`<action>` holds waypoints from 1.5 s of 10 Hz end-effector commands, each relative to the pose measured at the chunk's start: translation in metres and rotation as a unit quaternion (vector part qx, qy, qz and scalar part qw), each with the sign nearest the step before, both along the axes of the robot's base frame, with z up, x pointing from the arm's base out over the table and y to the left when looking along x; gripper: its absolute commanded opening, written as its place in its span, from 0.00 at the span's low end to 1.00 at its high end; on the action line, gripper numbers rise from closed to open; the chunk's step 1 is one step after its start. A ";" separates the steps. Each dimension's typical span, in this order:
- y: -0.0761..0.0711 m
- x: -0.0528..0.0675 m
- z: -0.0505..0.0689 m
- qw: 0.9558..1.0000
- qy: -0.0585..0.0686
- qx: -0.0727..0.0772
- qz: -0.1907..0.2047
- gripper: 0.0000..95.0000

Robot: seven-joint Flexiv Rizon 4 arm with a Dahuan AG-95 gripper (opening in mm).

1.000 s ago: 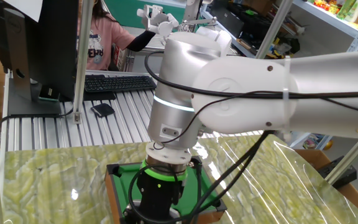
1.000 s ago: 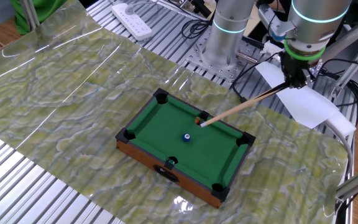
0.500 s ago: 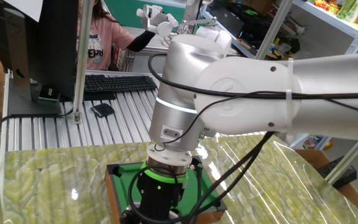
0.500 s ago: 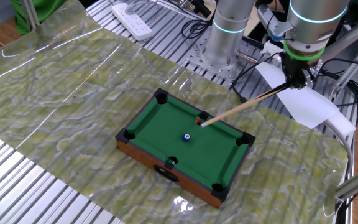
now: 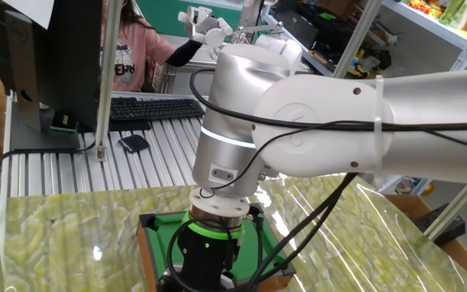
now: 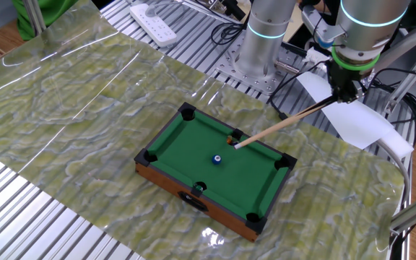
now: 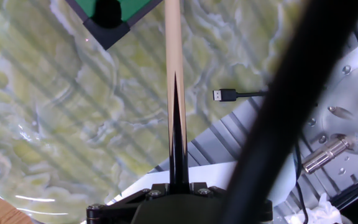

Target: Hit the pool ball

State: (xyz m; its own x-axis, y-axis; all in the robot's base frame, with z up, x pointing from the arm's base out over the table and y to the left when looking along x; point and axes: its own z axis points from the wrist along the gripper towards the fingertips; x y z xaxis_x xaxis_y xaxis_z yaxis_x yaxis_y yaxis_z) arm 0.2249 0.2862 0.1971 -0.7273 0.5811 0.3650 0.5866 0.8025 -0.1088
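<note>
Tool point(image 6: 350, 92) is clamped on the butt end of the cue stick point(image 6: 284, 122); hand view shows the cue point(image 7: 173, 81) running straight out from between the fingers, so grip looks solid and aligned.

Pool ball point(image 6: 217, 159) sits near the middle of the green felt on the mini pool table point(image 6: 267, 189), blue with a pale spot, not touching any rail or pocket. It looks at rest, so by my read the hit is not yet done.

Cue tip point(image 6: 235, 144) is over the felt just inside the far long rail, near the side pocket, just beside the ball but clearly apart from it. Stick slopes down from the tool toward the felt, pointing roughly at the ball.

Done so far, judging from the layout: cue picked up, carried over the table, lined up.
Left: push the tip forward along the stick's axis into the ball. Short stroke should do it. Risk I see: tip passing over the ball if the slope is too shallow.

Outward: pool table sits on the marbled green worktop point(image 6: 85, 108). A loose USB plug point(image 7: 219, 95) lies on the worktop edge in hand view. One fixed view is mostly blocked by the arm point(image 5: 314, 122); ball not visible there.
</note>
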 end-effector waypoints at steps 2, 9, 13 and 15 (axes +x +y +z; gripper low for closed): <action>-0.002 0.001 -0.002 1.000 -0.001 0.001 0.001 0.00; -0.008 0.005 -0.010 1.000 -0.003 0.003 0.006 0.00; -0.008 0.007 -0.012 1.000 -0.003 0.002 0.007 0.00; -0.007 0.008 -0.013 1.000 -0.003 0.001 0.006 0.00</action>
State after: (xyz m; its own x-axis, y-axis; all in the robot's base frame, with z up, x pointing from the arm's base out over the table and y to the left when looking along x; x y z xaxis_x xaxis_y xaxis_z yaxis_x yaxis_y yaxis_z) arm 0.2330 0.2794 0.1831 -0.7367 0.5719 0.3607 0.5782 0.8094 -0.1025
